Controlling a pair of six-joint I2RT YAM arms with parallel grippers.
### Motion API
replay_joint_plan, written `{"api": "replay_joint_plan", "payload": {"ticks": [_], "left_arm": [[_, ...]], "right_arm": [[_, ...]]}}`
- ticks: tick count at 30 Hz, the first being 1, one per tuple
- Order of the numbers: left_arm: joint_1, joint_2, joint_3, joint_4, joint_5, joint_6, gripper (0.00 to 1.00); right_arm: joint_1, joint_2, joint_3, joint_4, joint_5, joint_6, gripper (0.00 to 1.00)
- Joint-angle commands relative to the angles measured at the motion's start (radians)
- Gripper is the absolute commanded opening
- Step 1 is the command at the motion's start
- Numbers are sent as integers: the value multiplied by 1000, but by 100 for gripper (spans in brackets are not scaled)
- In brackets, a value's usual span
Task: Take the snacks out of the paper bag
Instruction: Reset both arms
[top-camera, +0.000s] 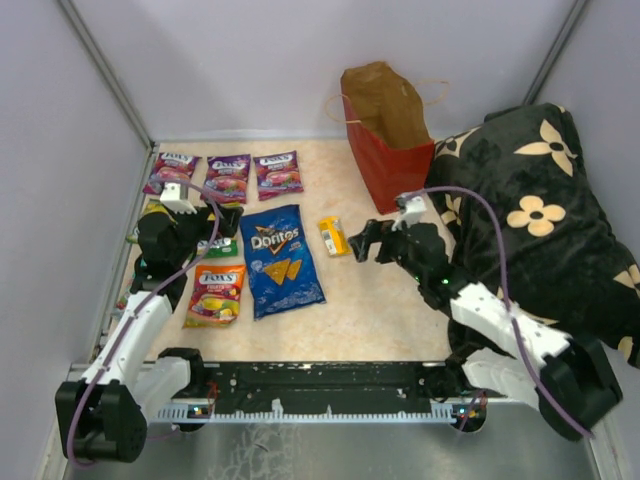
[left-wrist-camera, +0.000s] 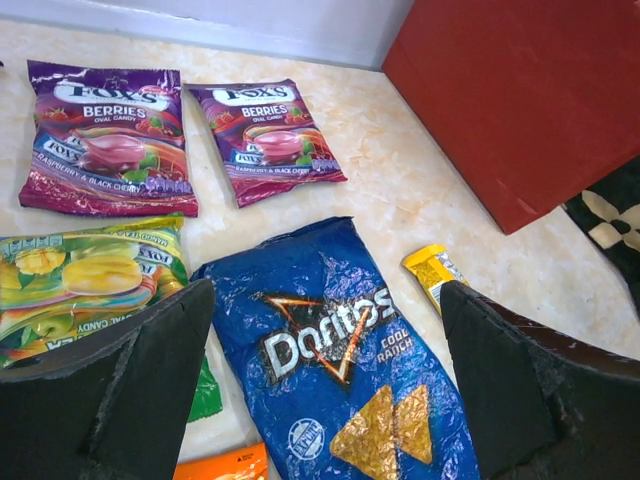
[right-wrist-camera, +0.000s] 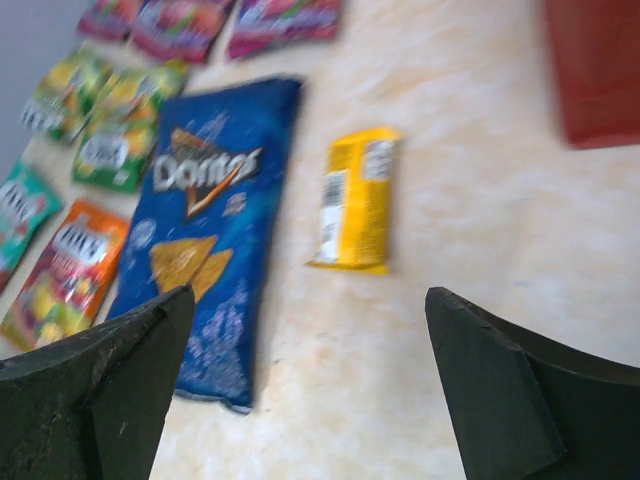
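Seemingly nearing the end: hovering with right gripper (top-camera: 355, 245) spread wide, empty, just right of the yellow box (top-camera: 335, 236) lying lengthwise away from the bases, nearer than left gripper (top-camera: 222, 230) to the upright paper bag (top-camera: 385, 150) beyond. Holding left gripper likewise agape, empty, over Fox's packets (top-camera: 228, 176); Doritos bag (top-camera: 283, 258) lying between, black cushion (top-camera: 540, 220) crowding rightward.

Snacks (top-camera: 283, 258) flat; paper bag (top-camera: 388, 150) seemingly upright

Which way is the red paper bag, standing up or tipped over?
Standing up. The red paper bag rests on its base at the back of the table, open mouth facing up, showing its brown inside.
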Motion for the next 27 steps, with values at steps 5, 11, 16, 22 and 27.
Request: {"api": "replay_joint_plan", "payload": {"ticks": [5, 11, 16, 22, 27], "left_arm": [[-5, -29, -48, 93, -13, 29, 100], [-5, -25, -53, 113, 14, 37, 100], [-6, -48, -68, 125, -5, 38, 100], [-7, -39, -65, 123, -6, 40, 100], [-6, -46, -68, 125, -11, 42, 100]], "right_arm": [[-6, -384, -105, -176, 594, -111, 99], [-6, -401, -98, -197, 605, -126, 99], [-6, -377, -89, -212, 622, -131, 99], [-6, -389, -94, -204, 612, -135, 99], [-6, -386, -107, -163, 647, -123, 99]]}}
